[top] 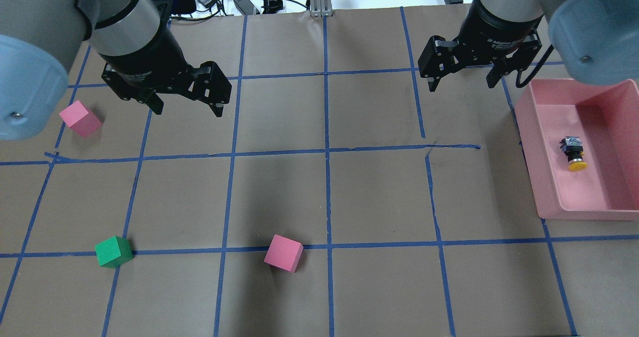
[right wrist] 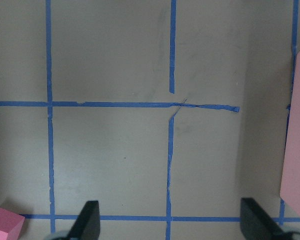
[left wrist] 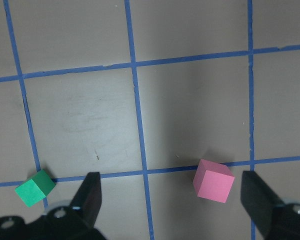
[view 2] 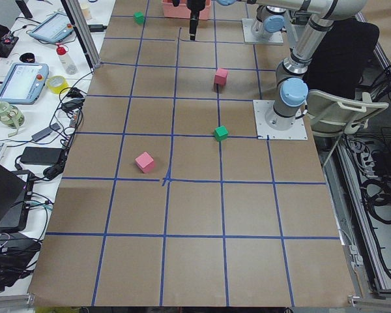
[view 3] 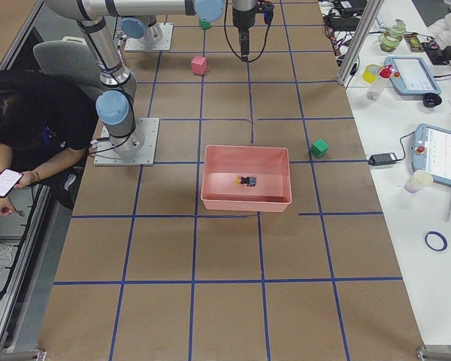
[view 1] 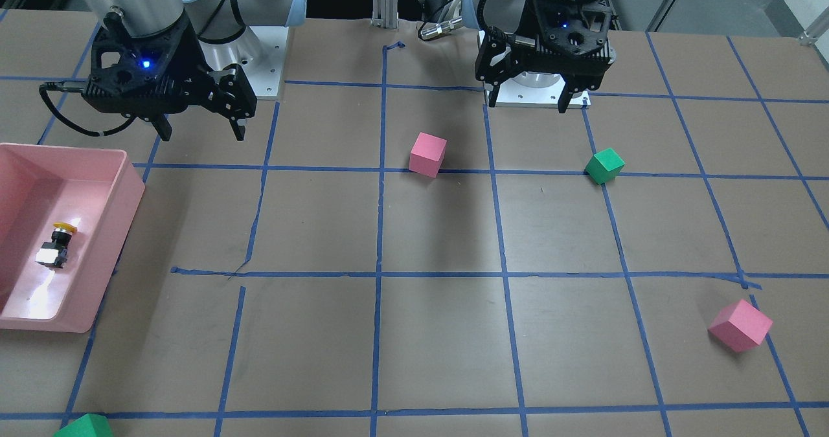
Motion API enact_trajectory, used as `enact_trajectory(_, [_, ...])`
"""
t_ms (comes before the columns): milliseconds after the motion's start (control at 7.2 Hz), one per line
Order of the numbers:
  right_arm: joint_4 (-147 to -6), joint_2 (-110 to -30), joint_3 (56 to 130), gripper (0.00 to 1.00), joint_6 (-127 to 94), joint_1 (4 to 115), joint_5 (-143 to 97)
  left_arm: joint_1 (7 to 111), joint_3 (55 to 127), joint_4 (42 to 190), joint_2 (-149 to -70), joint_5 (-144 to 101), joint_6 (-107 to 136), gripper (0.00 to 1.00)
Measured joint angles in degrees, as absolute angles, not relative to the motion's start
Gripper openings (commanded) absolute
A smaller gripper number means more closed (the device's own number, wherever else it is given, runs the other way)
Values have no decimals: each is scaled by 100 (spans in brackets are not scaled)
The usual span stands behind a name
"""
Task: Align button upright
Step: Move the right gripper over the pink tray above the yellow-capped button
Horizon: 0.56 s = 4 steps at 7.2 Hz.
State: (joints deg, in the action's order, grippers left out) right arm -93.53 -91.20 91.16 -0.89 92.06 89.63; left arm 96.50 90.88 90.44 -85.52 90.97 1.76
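Button point(top: 573, 152) is on its side on the floor of the pink bin point(top: 538, 162), yellow cap pointing back toward the robot, grey block end away, apart from the walls. It's not upright yet and nothing is touching it. Right gripper point(top: 462, 83) is the obvious one for this. I'd bring it over the bin and come straight down. Pinch across the black body, not the cap, then lift clear of the floor. Rotate so the block goes down and seat it flat before letting go. Watch the near bin wall on descent. The floor looks glossy, so the part will probably skid or roll if nudged off-centre. Pose: right gripper hangs above the table just beside the bin, fingers down, jaws spread, empty. Left gripper point(top: 184, 110) hovers on the other side, also spread and empty, well apart from the button. Its wrist view shows a pink cube point(left wrist: 213, 180) and a green cube point(left wrist: 35, 187) below it.
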Motion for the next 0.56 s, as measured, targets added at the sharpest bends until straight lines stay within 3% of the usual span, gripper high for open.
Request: enact_trajectory(556, [-9386, -9101, 9121, 100, -48, 9185, 8966, 9650, 9088, 9037, -8552, 9097, 176, 100])
